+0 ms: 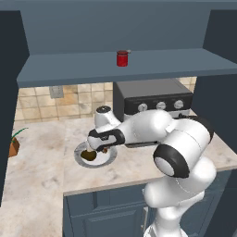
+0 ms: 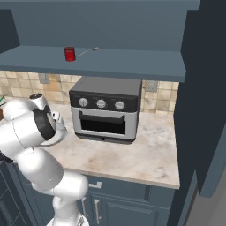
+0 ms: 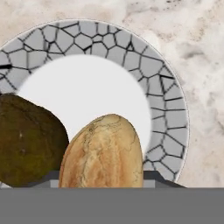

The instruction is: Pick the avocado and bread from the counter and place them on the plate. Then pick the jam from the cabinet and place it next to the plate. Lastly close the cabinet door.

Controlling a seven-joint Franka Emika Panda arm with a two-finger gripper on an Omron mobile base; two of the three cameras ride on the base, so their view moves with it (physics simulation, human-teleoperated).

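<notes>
Here the jaws (image 1: 95, 152) are closed on the bread (image 3: 101, 153), a pale tan loaf held low over the plate (image 3: 168, 113), whose cracked grey rim rings a white centre. Just left of the bread in the hand view, the dark brownish avocado (image 3: 28, 146) lies on the plate. The plate rests on the marbled desk (image 1: 134, 166), in front of and to the left of the dark toaster oven (image 2: 105, 109) as seen from the left base view. Higher up, the red jam (image 1: 121, 59) stands upright on the shelf of the open cabinet (image 1: 152, 65), well apart from the plate. A small potted plant (image 1: 14, 146) sits at the desk's far left.
</notes>
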